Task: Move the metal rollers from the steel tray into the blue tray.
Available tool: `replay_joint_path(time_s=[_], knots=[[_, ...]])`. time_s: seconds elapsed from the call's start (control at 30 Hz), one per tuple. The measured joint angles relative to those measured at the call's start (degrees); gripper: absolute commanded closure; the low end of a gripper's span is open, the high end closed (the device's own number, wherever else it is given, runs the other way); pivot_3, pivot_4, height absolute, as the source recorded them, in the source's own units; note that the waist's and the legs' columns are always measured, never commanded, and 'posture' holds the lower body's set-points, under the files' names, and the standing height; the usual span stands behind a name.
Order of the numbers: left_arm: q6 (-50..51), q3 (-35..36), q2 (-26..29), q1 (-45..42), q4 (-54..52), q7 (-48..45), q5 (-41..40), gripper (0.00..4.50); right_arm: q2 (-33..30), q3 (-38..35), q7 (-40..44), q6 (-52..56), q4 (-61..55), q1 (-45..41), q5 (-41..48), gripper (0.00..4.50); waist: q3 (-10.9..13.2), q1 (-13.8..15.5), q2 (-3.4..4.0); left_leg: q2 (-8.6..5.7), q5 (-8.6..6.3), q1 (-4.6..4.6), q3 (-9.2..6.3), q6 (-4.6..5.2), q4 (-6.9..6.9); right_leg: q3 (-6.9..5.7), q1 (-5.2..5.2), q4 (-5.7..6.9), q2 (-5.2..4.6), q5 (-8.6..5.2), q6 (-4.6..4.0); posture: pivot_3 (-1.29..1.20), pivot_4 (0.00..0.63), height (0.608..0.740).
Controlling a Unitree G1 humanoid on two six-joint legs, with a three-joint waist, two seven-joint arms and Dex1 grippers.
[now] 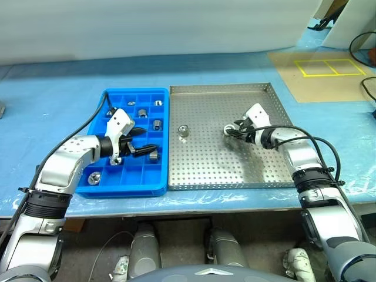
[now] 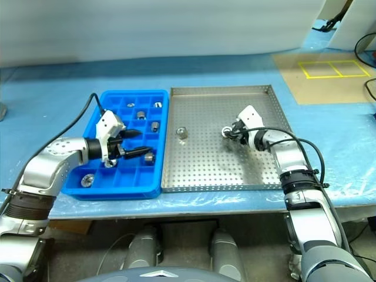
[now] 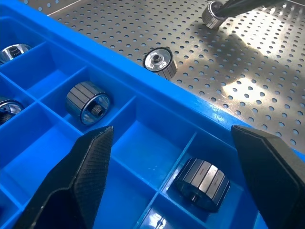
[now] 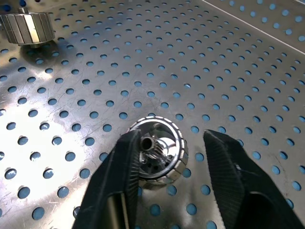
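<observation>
A blue table cover [image 1: 53, 100], perhaps plastic; yellow tape [image 1: 329, 67].

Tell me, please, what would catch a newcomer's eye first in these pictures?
Probably the right gripper, down on the steel tray with its black fingers on either side of one shiny roller. A second roller stands alone near that tray's left side. Beside it lies the bright blue tray, several compartments already holding rollers, with the left gripper open over it.
</observation>
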Motion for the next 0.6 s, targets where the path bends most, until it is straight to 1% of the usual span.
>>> replay_joint_path(time_s=[0.03, 0.07, 0.43, 0.6], knots=[[0.0, 0.0, 0.0, 0.0, -0.01, 0.02, 0.05, 0.36, 0.01, 0.1, -0.31, -0.42, 0.57, -0.32, -0.31, 3.77, 0.0, 0.02, 0.0, 0.0, 0.0, 0.0, 0.0, 0.0, 0.01, 0.0, 0.01, 0.0, 0.0, 0.0, 0.0, -0.07, 0.15, 0.74], [0.0, 0.0, 0.0, 0.0, -0.01, 0.04, 0.1, 0.36, 0.0, 0.11, -0.3, -0.59, 0.63, -0.33, -0.39, 3.79, -0.01, 0.04, -0.01, 0.0, 0.0, 0.0, 0.0, 0.0, 0.01, -0.02, 0.02, -0.01, 0.0, 0.0, 0.0, -0.07, 0.15, 0.74], [-0.02, 0.02, 0.0, 0.0, -0.04, 0.42, 0.21, 0.36, 0.0, 0.18, -1.06, -0.65, 0.98, -0.87, -0.86, 3.79, -0.01, 0.04, -0.02, 0.0, 0.0, 0.0, 0.0, 0.0, -0.01, -0.02, 0.02, -0.03, 0.0, 0.0, 0.0, -0.07, 0.15, 0.74], [-0.23, 1.35, 0.49, 0.13, -0.43, -0.18, -0.27, 0.36, 0.52, 0.34, 1.6, 3.35, -3.75, -1.02, 0.09, 3.79, 0.0, -0.08, -0.01, 0.01, 0.01, -0.17, 0.01, 0.01, -0.09, 0.0, -0.21, -0.09, 0.02, 0.0, 0.0, -0.04, 0.15, 0.74]])
